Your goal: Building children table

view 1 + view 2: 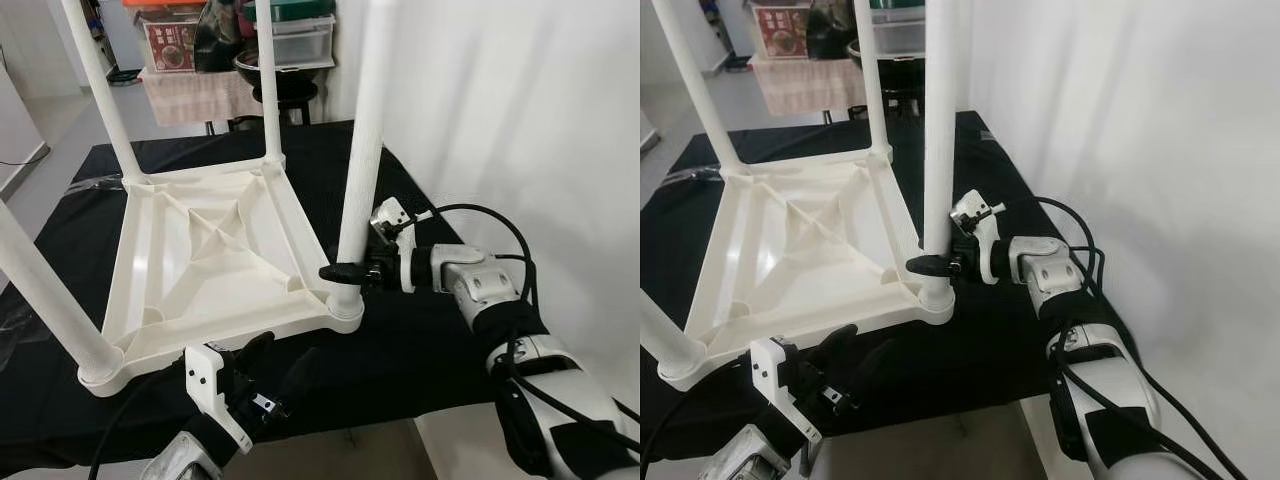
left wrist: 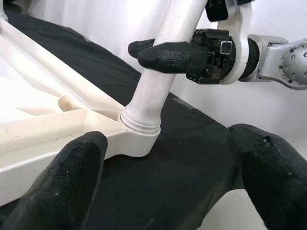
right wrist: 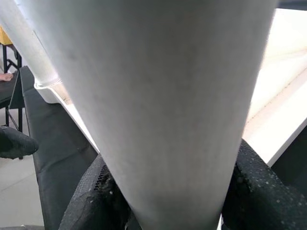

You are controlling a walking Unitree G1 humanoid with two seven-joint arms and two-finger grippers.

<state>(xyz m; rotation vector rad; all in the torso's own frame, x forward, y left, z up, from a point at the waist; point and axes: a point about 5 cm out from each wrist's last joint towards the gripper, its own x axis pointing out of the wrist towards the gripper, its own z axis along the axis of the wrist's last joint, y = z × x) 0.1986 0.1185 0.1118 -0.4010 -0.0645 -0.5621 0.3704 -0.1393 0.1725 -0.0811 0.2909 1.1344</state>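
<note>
Right claw [image 1: 345,270] is clamped on the near-right leg [image 1: 360,150] just above its socket [image 2: 139,136]. Left claw [image 1: 268,372] waits spread apart by the tabletop [image 1: 215,250]. Seat the leg squarely, keeping it upright.

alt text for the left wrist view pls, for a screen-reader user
The right gripper clamps its two black fingers around a white table leg just above the corner socket of the upturned white tabletop. In the foreground the left gripper's open fingers frame the socket without touching it, above a black cloth.
</note>
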